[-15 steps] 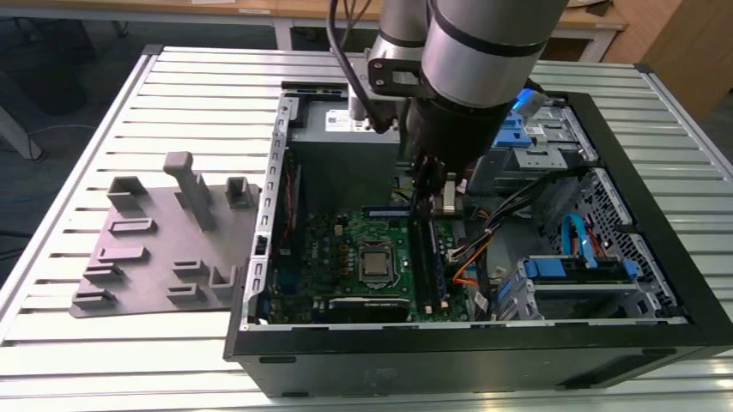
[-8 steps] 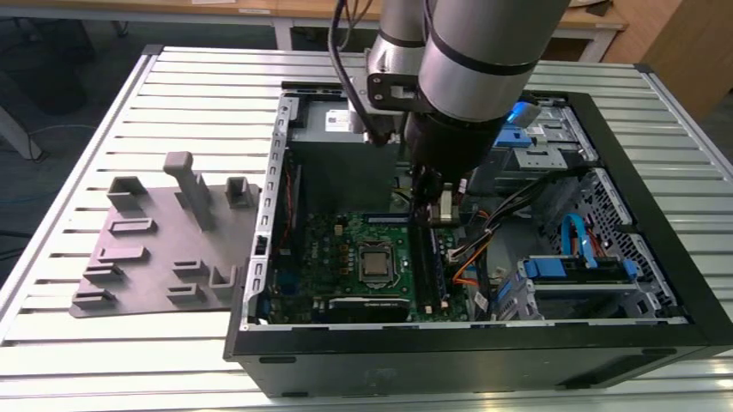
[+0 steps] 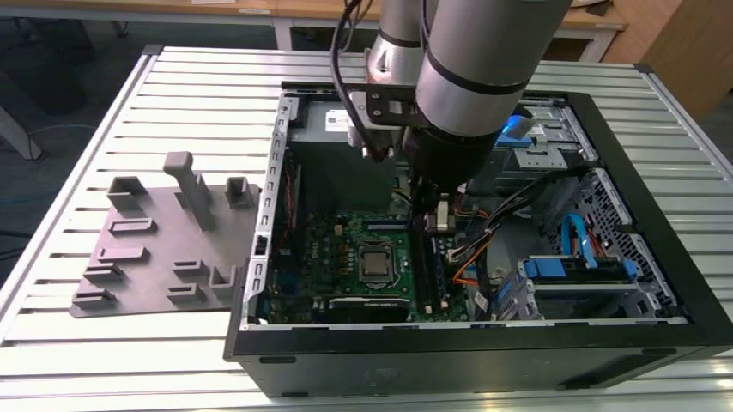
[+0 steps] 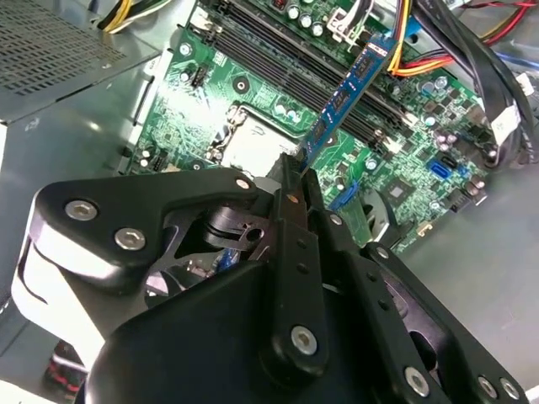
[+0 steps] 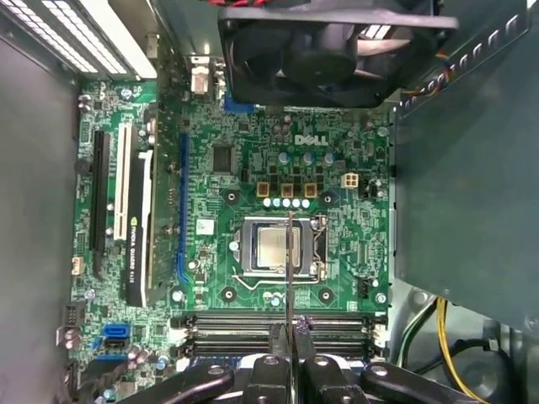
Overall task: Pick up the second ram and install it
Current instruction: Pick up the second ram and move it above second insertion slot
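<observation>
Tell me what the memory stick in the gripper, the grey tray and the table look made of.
The memory stick, held in the gripper, looks like glossy blue circuit board carrying dark chips. The tray is matte, evenly grey, with moulded posts: probably plastic. The table has pale grooved slats with a sheen, likely aluminium.

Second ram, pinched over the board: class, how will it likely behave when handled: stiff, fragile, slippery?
The second ram looks stiff: it juts straight from the hand without sagging. Probably light, since a pinch near its middle carries it. Its bare chips suggest fragility; pressed crookedly into the slots, it might tilt.
</observation>
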Available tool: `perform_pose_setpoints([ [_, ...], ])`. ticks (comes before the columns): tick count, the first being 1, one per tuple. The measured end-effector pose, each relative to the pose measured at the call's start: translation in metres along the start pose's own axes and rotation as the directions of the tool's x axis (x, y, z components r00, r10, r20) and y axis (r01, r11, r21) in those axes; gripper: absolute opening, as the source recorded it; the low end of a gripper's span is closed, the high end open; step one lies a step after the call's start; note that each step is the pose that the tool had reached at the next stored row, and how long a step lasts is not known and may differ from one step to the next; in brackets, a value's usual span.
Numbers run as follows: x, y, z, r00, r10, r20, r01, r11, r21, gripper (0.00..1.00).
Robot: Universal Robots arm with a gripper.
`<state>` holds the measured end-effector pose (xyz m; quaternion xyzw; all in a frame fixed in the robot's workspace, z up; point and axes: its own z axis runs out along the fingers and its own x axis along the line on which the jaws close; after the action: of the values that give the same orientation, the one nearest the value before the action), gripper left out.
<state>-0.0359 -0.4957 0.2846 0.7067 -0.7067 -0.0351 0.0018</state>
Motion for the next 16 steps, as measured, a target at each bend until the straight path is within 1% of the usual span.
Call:
perform_pose_setpoints([
  [2, 0.0001, 0.0010, 0.0030, 1.0000, 0.000, 0.0003, 0.000, 1.0000, 0.0001, 0.11],
  [3, 0.0002, 0.0041, 0.0041, 1.0000, 0.000, 0.0006, 0.000, 1.0000, 0.0001, 0.11],
  [5, 0.0003, 0.0131, 0.0063, 1.0000, 0.000, 0.0005, 0.000, 1.0000, 0.0000, 0.11],
  [6, 0.0003, 0.0155, 0.0073, 1.0000, 0.000, 0.0008, 0.000, 1.0000, 0.0001, 0.11],
  [16, 0.0004, 0.0160, 0.0083, 1.0000, 0.000, 0.0006, 0.000, 1.0000, 0.0001, 0.11],
])
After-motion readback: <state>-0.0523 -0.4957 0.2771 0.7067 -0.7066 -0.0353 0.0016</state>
